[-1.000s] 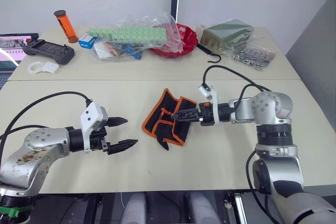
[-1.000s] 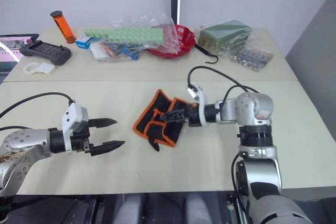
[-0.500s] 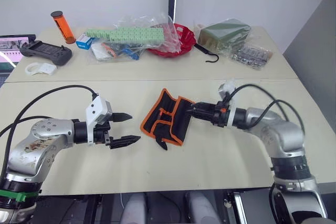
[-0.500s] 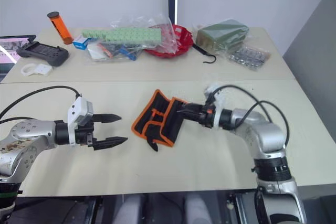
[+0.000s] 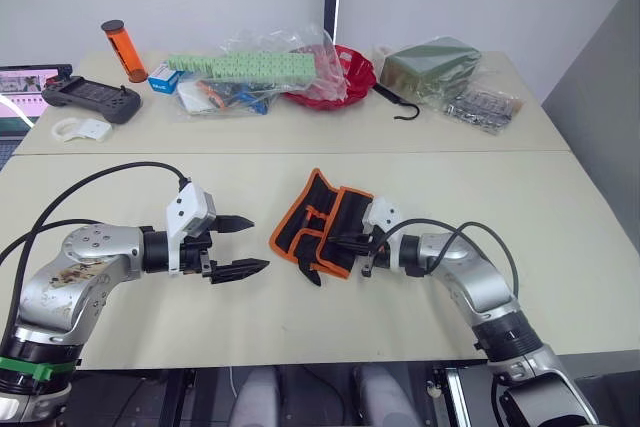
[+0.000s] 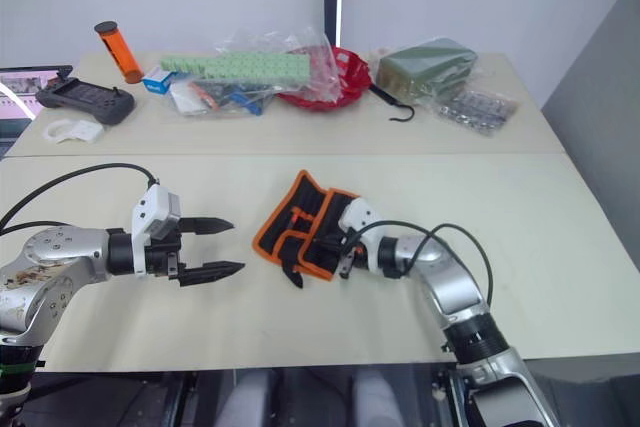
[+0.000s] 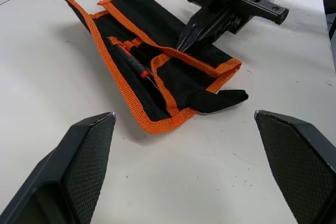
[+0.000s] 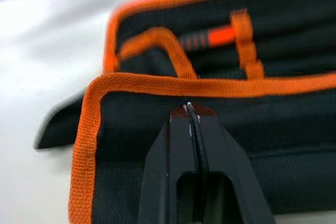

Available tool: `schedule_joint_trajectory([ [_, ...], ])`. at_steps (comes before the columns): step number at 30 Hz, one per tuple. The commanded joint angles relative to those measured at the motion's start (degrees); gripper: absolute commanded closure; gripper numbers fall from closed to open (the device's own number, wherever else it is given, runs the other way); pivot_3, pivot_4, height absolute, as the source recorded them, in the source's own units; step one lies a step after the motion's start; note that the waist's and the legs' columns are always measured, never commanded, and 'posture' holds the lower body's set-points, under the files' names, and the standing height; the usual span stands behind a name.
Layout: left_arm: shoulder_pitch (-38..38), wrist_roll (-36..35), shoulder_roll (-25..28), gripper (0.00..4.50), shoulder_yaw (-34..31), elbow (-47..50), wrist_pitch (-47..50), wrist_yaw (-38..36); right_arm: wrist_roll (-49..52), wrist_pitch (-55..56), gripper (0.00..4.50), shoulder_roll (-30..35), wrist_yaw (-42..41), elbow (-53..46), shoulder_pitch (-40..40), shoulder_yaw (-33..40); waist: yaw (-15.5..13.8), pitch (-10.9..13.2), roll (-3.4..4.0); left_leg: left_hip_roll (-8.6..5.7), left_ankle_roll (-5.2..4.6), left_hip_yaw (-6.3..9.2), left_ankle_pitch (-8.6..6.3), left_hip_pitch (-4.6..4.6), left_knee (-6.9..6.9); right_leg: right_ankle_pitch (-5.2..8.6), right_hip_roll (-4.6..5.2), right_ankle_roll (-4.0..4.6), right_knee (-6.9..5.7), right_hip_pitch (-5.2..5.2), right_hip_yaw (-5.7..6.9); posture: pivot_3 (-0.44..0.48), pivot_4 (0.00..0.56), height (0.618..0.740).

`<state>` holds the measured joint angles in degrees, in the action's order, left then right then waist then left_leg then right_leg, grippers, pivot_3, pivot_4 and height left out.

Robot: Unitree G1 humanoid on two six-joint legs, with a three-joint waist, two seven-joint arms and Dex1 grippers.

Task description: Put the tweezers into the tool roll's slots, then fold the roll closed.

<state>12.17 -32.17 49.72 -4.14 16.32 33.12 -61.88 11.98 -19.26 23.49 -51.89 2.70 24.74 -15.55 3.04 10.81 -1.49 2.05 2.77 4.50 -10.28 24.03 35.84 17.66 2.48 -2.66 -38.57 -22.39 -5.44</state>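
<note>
The tool roll (image 5: 320, 219) lies partly folded in the middle of the near table, black with orange binding, one black tab sticking out toward the front. Beside an orange strap, the slim black-and-red tweezers are tucked into the slots. My right gripper (image 5: 348, 243) is shut, its tips resting on the roll's right flap just under the orange edge (image 8: 210, 85); I see no fabric between the fingers. My left gripper (image 5: 260, 244) hovers open a short way left of the roll, pointing at it, with nothing in it.
The far table holds an orange tube (image 5: 125, 49), a black controller (image 5: 92, 99), plastic bags with green blocks (image 5: 245, 67), a red bowl (image 5: 345, 77), an olive-green bag (image 5: 435, 62), a black hook (image 5: 395, 102) and a blister pack (image 5: 485, 107).
My right gripper has closed from wide open. Its arm has swung lower, with the tips now on the roll's right flap. My left gripper has moved slightly toward the roll, still open.
</note>
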Motion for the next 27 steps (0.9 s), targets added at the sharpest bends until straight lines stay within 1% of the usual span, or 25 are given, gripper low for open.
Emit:
schedule_joint_trajectory([
  [1, 0.0, -0.2, -0.3, 0.00, -0.8, 1.2, -0.7, 0.2, -4.8, 1.2, 4.47, 1.6, -0.2, 4.0, -1.0, -3.4, -0.1, 0.0, -0.01, 0.00, 0.00, 0.00, 0.00, -0.15, -0.02, 0.00, 0.00, 0.00, 0.00, 0.12, 0.00, 0.000, 0.150, 0.740],
  [4, 0.1, -0.1, -0.7, 0.00, -0.9, 1.2, -0.6, 0.6, -7.3, 2.2, 4.47, 3.0, -1.1, 5.2, -1.2, -5.4, -0.3, 0.0, -0.02, 0.00, 0.00, -0.02, 0.00, -0.32, -0.03, 0.01, 0.00, 0.00, -0.01, 0.26, -0.01, 0.000, 0.150, 0.740],
  [7, 0.1, 0.2, -0.9, 0.00, -0.9, 1.0, -0.8, 0.6, -7.1, 2.5, 4.47, 2.9, -1.1, 5.7, 0.0, -4.7, -0.5, -0.1, -0.19, 0.00, 0.00, -0.02, 0.00, -0.42, 0.00, 0.00, 0.00, 0.00, -0.02, 0.35, -0.01, 0.000, 0.150, 0.740],
  [10, -0.1, 0.3, -1.1, 0.00, -1.2, 0.5, -0.9, 0.7, -4.1, 3.8, 4.47, 2.7, -2.7, 3.4, 0.7, -2.3, -0.5, -0.2, -0.22, 0.00, 0.00, -0.02, 0.00, -0.49, -0.01, 0.00, 0.00, 0.00, -0.02, 0.41, -0.01, 0.000, 0.150, 0.740],
  [12, -0.3, -0.3, -1.5, 0.00, -1.8, 0.2, -0.6, 1.0, 0.3, 2.1, 4.47, 2.5, -4.1, 0.2, 1.2, 1.1, -0.6, -0.1, -0.21, 0.00, 0.00, -0.02, 0.00, -0.47, -0.01, 0.00, 0.00, 0.00, -0.03, 0.40, -0.01, 0.000, 0.150, 0.740],
  [15, -0.6, -1.5, -2.5, 0.00, -2.9, 0.0, 0.4, 1.7, 4.4, 0.7, 4.47, 4.3, -6.3, -3.7, 1.6, 5.0, -0.6, -0.1, -0.17, 0.00, 0.00, -0.01, 0.00, -0.26, 0.00, 0.00, 0.01, 0.00, -0.04, 0.22, -0.02, 0.000, 0.150, 0.740],
  [18, -1.2, -2.5, -3.4, 0.00, -3.8, -0.1, 1.4, 2.2, 6.1, -0.9, 4.47, 7.0, -8.0, -5.8, 0.8, 6.7, -0.6, -0.1, -0.17, -0.01, 0.00, 0.00, 0.00, -0.22, -0.01, 0.00, 0.02, 0.00, -0.04, 0.19, -0.01, 0.000, 0.150, 0.740],
  [22, -1.7, -4.2, -4.8, 0.00, -5.3, -0.4, 3.2, 4.4, 4.7, -0.5, 4.47, 8.6, -8.5, -5.6, -1.0, 5.6, -0.6, -0.1, -0.17, 0.01, 0.00, 0.01, 0.00, -0.24, -0.03, 0.00, 0.01, 0.00, -0.04, 0.19, 0.01, 0.000, 0.150, 0.740],
  [27, -2.8, -4.8, -6.1, 0.00, -6.2, -0.4, 4.3, 6.7, 0.8, 1.9, 4.47, 7.4, -7.2, -3.1, -1.5, 2.6, -0.5, -0.1, -0.17, 0.00, 0.00, -0.01, 0.00, -0.24, -0.01, 0.00, 0.01, 0.00, -0.04, 0.18, -0.02, 0.000, 0.150, 0.740],
])
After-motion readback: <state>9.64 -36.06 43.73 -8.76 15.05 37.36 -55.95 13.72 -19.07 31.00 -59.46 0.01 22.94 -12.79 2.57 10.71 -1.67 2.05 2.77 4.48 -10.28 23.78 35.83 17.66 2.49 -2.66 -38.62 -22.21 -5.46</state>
